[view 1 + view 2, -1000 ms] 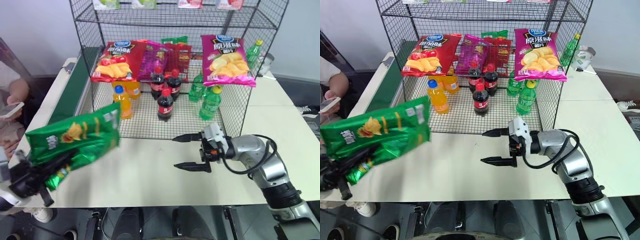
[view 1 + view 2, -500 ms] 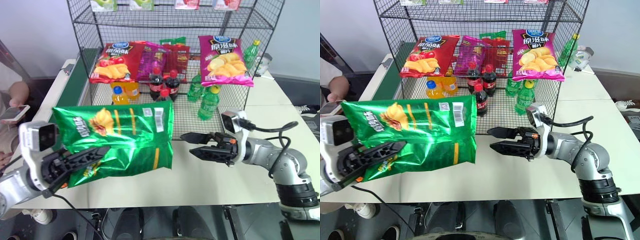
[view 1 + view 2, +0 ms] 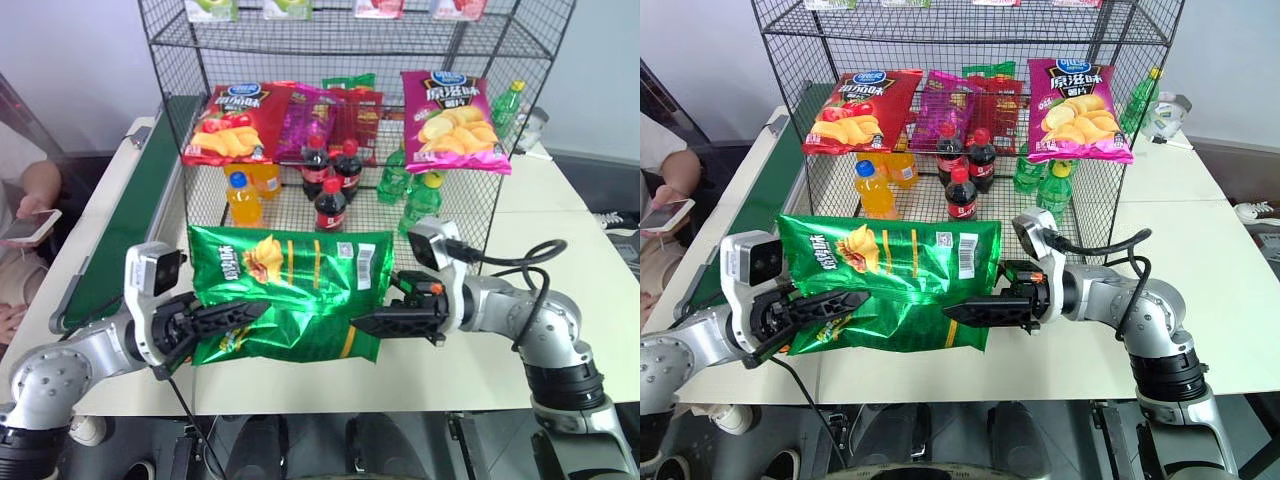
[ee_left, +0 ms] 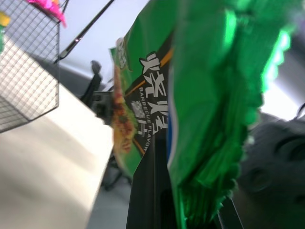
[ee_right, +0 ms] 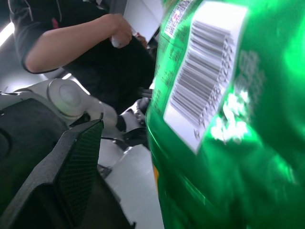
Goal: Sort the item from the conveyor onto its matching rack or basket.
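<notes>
Two grippers meet at the green crisp bag, held in the air over the counter's near edge: left gripper clamped on one end, right gripper spread wide around the other. Letting go early could drop it short of the rack.

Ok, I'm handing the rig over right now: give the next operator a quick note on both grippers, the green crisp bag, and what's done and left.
Left gripper: shut on the green crisp bag, holding it in the air over the table's front edge.
Right gripper: open, fingers at the bag's other end, not clamped.
Conveyor: no item on it.
Done: bag picked up.
Left: put it on the black wire rack, probably with the other crisp bags.
</notes>
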Tool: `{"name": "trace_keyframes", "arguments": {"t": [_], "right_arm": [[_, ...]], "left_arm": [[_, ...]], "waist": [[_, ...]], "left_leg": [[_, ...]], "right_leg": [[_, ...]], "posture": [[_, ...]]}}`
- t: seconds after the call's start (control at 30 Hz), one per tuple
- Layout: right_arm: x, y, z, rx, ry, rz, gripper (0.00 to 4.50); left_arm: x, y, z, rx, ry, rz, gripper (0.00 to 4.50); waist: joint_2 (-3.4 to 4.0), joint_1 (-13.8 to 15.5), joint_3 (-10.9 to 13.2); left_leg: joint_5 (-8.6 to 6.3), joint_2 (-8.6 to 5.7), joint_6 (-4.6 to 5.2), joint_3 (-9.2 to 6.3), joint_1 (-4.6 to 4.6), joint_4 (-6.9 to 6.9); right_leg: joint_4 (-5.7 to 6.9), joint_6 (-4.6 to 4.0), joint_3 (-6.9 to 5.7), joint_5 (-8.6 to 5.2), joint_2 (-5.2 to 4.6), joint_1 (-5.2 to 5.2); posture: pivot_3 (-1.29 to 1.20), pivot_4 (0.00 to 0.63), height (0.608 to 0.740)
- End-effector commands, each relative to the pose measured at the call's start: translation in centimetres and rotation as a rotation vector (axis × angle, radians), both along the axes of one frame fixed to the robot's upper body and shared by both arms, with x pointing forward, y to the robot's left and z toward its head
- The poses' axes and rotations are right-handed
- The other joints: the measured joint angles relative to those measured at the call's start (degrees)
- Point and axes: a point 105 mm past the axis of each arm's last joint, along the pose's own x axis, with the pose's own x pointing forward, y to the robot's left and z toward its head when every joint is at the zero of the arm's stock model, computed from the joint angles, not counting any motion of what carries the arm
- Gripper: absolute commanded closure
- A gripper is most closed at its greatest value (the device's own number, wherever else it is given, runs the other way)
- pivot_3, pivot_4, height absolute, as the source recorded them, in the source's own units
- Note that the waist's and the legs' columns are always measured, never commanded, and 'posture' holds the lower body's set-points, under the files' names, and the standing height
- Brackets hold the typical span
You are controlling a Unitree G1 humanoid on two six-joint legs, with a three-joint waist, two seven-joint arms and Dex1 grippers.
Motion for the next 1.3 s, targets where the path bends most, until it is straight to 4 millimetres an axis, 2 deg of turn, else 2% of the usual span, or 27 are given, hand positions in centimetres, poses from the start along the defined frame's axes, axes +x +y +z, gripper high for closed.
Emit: {"name": "trace_keyframes", "arguments": {"t": [0.03, 0.2, 0.5, 0.7, 0.8, 1.03, 1.07, 1.17, 1.3], "right_arm": [[-0.6, 0.4, 0.6, 0.005, -0.004, 0.055, 0.00], [-0.6, 0.6, 0.3, -0.012, 0.023, 0.057, 0.00], [0.0, 1.2, -1.2, -0.061, 0.010, 0.008, 0.00], [0.3, 1.3, -0.9, -0.037, 0.005, -0.009, 0.00], [0.4, 1.3, -1.0, -0.046, 0.005, -0.019, 0.79], [0.4, 1.2, -1.1, -0.051, -0.004, -0.032, 4.26], [0.5, 1.2, -1.0, -0.048, -0.005, -0.038, 4.44], [0.8, 1.2, -1.2, -0.063, -0.030, -0.059, 4.50], [1.2, 1.0, -1.4, -0.095, -0.101, -0.102, 4.50]], "left_arm": [[0.1, -0.1, -0.4, 0.021, -0.069, 0.004, 4.46], [0.7, 0.1, -0.9, 0.038, -0.163, 0.055, 4.46], [1.2, -0.1, -0.2, 0.010, -0.220, 0.115, 4.46], [1.2, -0.1, -0.3, 0.021, -0.227, 0.124, 4.46], [1.4, -0.1, -0.2, 0.015, -0.235, 0.139, 4.50], [1.8, 0.8, -0.9, 0.047, -0.230, 0.181, 4.50], [1.9, 1.0, -1.0, 0.050, -0.226, 0.191, 4.50], [2.0, 1.6, -1.7, 0.079, -0.222, 0.225, 3.72], [1.8, 2.1, -2.0, 0.082, -0.214, 0.243, 1.72]], "waist": [[0.00, 0.0, 0.0], [0.00, 0.1, 0.0], [0.00, 0.2, 0.0], [0.00, 0.1, 0.0], [0.00, 0.1, 0.0], [0.00, 0.1, 0.0], [0.00, 0.1, 0.0], [0.00, -0.1, 0.0], [0.00, -0.1, 0.0]], "left_leg": [[0.00, 0.00, 0.00, 0.00, 0.00, 0.00], [0.00, 0.00, 0.00, 0.00, -0.01, 0.01], [0.00, -0.01, 0.00, 0.00, -0.04, -0.01], [0.00, 0.00, 0.00, -0.01, -0.04, -0.02], [0.00, -0.01, 0.00, -0.01, -0.05, -0.02], [0.00, -0.01, 0.00, -0.01, -0.05, -0.04], [0.00, 0.00, 0.00, -0.01, -0.05, -0.05], [0.00, -0.01, 0.00, -0.01, -0.05, -0.07], [0.00, 0.00, 0.00, -0.01, -0.07, -0.10]], "right_leg": [[0.00, 0.00, 0.00, 0.00, 0.00, 0.00], [0.00, 0.00, 0.00, 0.00, -0.02, 0.00], [-0.03, 0.00, -0.01, 0.00, -0.10, -0.01], [-0.03, 0.00, -0.01, 0.00, -0.10, -0.02], [-0.04, 0.00, -0.01, 0.00, -0.11, -0.02], [-0.06, 0.00, -0.01, 0.00, -0.12, -0.02], [-0.07, 0.00, -0.01, 0.00, -0.12, -0.02], [-0.07, -0.01, -0.01, 0.00, -0.14, -0.03], [-0.08, -0.01, -0.01, 0.00, -0.15, -0.07]], "posture": [[0.00, 0.150, 0.739], [0.00, 0.150, 0.739], [0.00, 0.150, 0.739], [0.00, 0.150, 0.739], [0.00, 0.150, 0.739], [0.00, 0.150, 0.739], [0.00, 0.150, 0.739], [0.00, 0.150, 0.739], [0.00, 0.150, 0.739]]}}
